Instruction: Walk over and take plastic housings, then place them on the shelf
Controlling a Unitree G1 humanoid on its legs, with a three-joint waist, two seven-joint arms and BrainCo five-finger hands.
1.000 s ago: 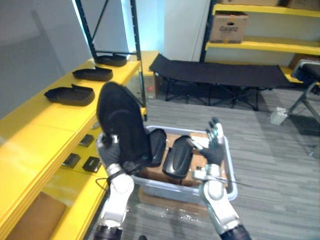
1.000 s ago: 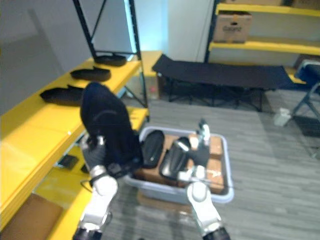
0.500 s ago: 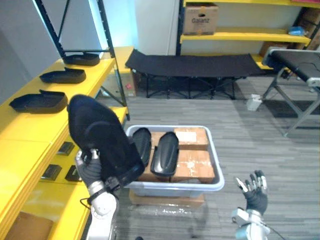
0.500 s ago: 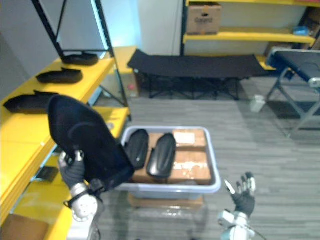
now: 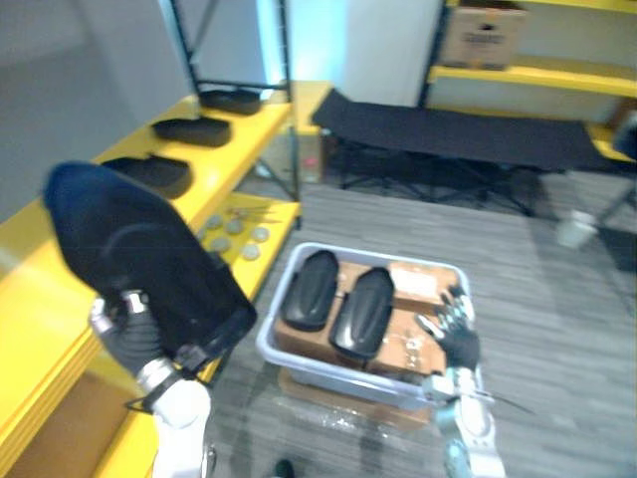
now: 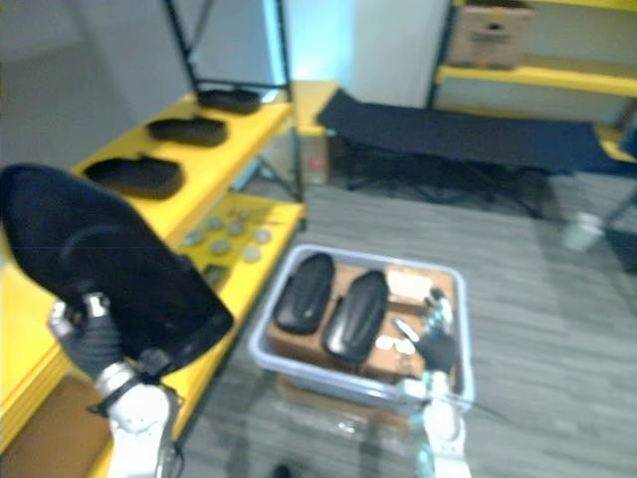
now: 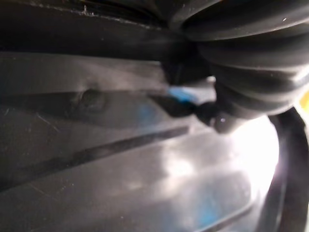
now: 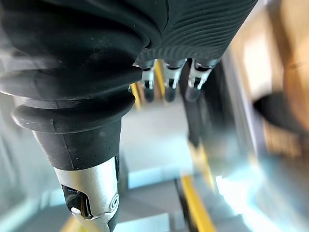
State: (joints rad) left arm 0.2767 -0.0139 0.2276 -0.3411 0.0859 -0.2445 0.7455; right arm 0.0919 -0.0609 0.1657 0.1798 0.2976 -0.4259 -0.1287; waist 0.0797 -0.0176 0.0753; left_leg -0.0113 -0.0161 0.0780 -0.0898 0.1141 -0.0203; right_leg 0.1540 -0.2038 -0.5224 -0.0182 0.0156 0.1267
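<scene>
The head camera has swung, so judge change by relations between things, not by position in the view. The left hand (image 5: 124, 324) remains clenched on the lower end of the held housing (image 5: 139, 254), a black shell standing on end. Half a second ago the shell overlapped the left corner of the grey bin (image 5: 328, 386). It now stands clear of the bin, in front of the yellow shelf (image 5: 35, 309) at its front edge. The right hand (image 5: 453, 337) — then higher and well apart from the bin — now hovers by the bin's near right corner, fingers spread and holding nothing. Two housings (image 5: 309, 289) lie in the bin; three housings (image 5: 149, 171) sit further along the shelf. Treat the pick as complete — placing on the near stretch of shelf appears to be the step in hand. Watch the shell's clearance at the shelf edge.
</scene>
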